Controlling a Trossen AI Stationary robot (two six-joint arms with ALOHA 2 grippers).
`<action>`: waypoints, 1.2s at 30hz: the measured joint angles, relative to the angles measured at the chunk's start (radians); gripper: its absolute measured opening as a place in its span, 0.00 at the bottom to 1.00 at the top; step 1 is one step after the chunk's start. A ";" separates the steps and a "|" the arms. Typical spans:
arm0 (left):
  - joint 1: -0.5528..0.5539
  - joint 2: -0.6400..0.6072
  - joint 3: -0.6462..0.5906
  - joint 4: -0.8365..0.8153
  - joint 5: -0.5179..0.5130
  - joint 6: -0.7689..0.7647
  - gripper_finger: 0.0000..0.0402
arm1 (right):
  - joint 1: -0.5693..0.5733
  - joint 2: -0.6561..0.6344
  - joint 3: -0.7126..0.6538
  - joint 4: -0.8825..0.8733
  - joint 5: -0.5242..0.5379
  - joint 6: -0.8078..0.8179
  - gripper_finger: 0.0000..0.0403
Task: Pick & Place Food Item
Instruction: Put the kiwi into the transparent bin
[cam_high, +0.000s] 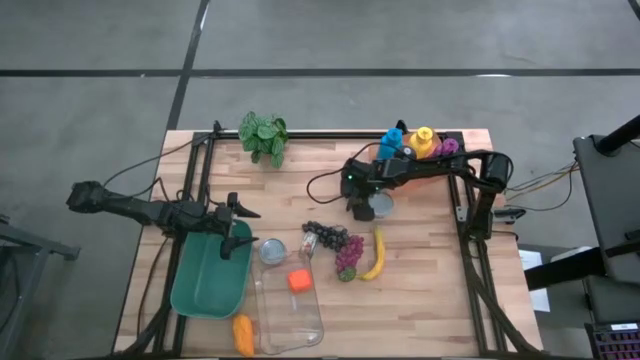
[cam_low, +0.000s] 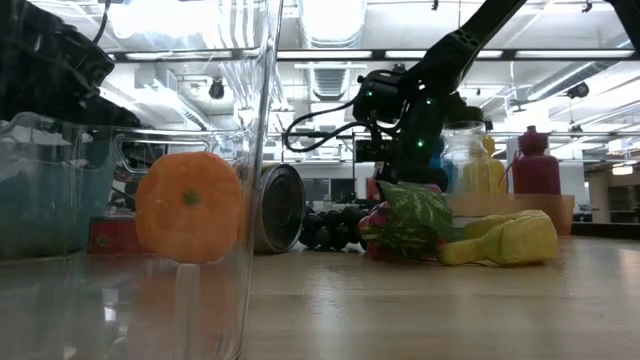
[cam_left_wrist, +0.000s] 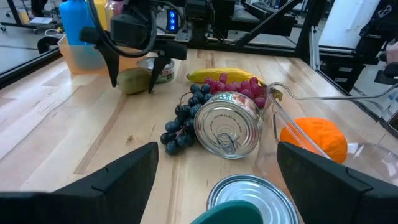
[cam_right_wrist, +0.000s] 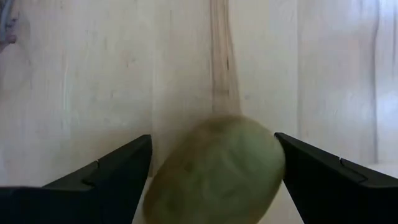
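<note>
A green-brown kiwi (cam_right_wrist: 217, 171) lies on the wooden table, just left of an upright tin can (cam_high: 381, 206). My right gripper (cam_high: 358, 208) is open and points steeply down over the kiwi. Its two fingers (cam_left_wrist: 114, 70) stand on either side of the fruit (cam_left_wrist: 133, 81) without clearly touching it. My left gripper (cam_high: 238, 232) waits open at the table's left, over the far right corner of a green bin (cam_high: 205, 285).
Between the arms lie a tin can on its side (cam_left_wrist: 227, 124), dark grapes (cam_high: 322, 236), red grapes (cam_high: 350, 252) and a banana (cam_high: 376, 255). A clear container (cam_high: 290, 310) near the front edge holds an orange fruit (cam_high: 298, 281). A plant (cam_high: 263, 135) and bottles (cam_high: 420, 143) stand at the back.
</note>
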 joint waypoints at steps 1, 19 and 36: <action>0.000 0.000 0.000 0.000 0.000 0.000 0.84 | 0.000 0.000 0.000 -0.005 0.000 0.011 0.82; 0.000 0.000 0.000 0.000 0.000 0.000 0.84 | 0.001 -0.001 -0.001 -0.014 0.003 0.133 0.82; 0.000 0.000 0.000 0.000 0.000 0.000 0.84 | 0.001 -0.003 -0.002 -0.010 0.020 0.140 0.76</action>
